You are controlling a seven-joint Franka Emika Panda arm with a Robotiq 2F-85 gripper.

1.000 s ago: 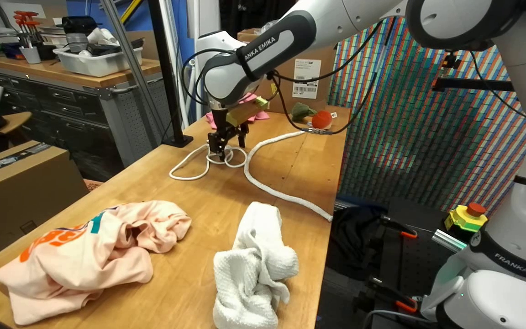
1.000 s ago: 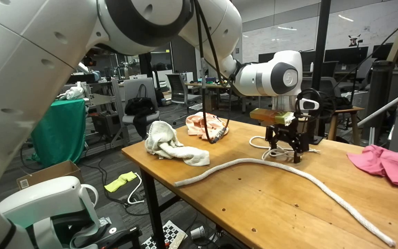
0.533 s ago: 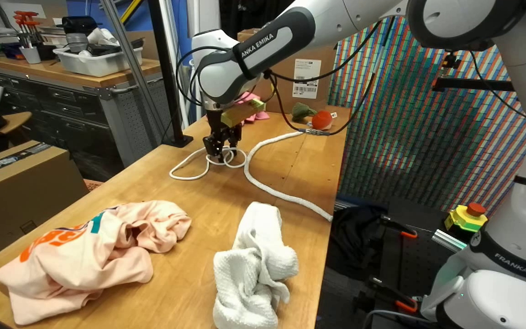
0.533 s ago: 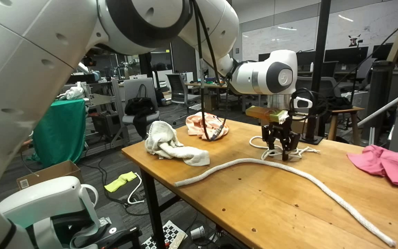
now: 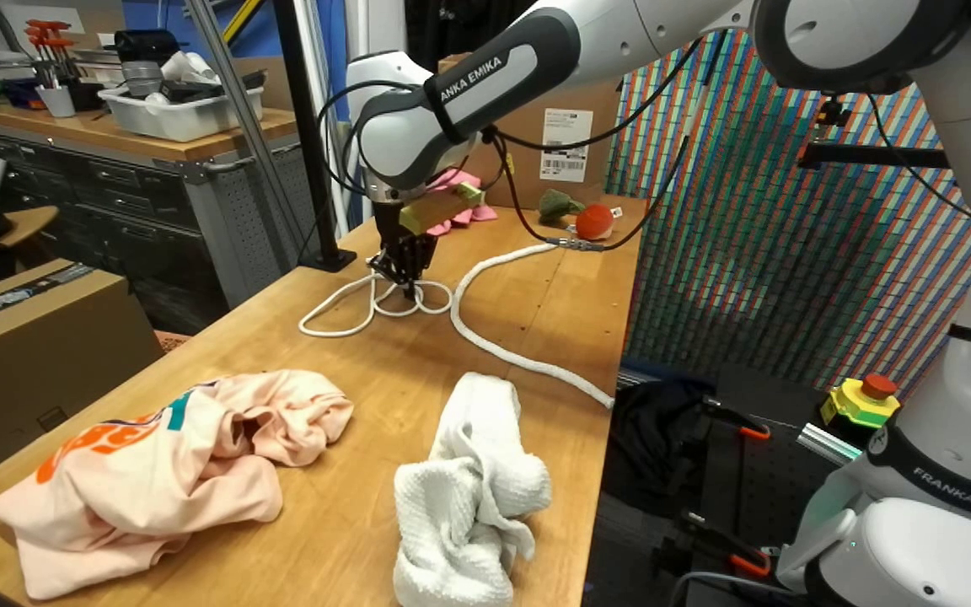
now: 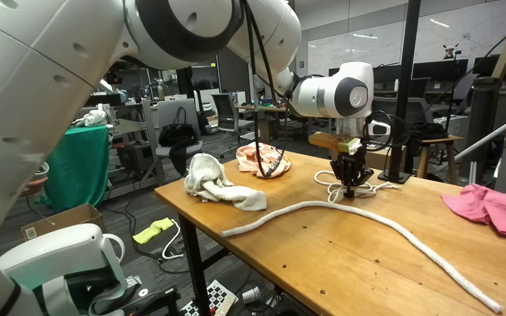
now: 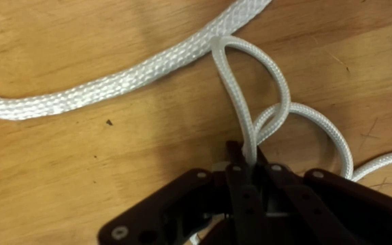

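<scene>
We see gripper (image 7: 247, 154) pointing down, clenched on thin cord (image 7: 285, 90) in wrist view. Cord lies in loose loops on table (image 6: 345, 272), spreading to both sides below gripper; one loop reaches edge of thick rope (image 7: 131, 80). Rope curves along table beside cord in both exterior views. Farther out, we see white towel (image 5: 473, 497) crumpled near table edge, peach shirt (image 5: 174, 472) bunched nearby, apart from towel. Past gripper on opposite side: pink cloth (image 6: 494, 208) and, in an exterior view, red ball (image 5: 593, 222).
</scene>
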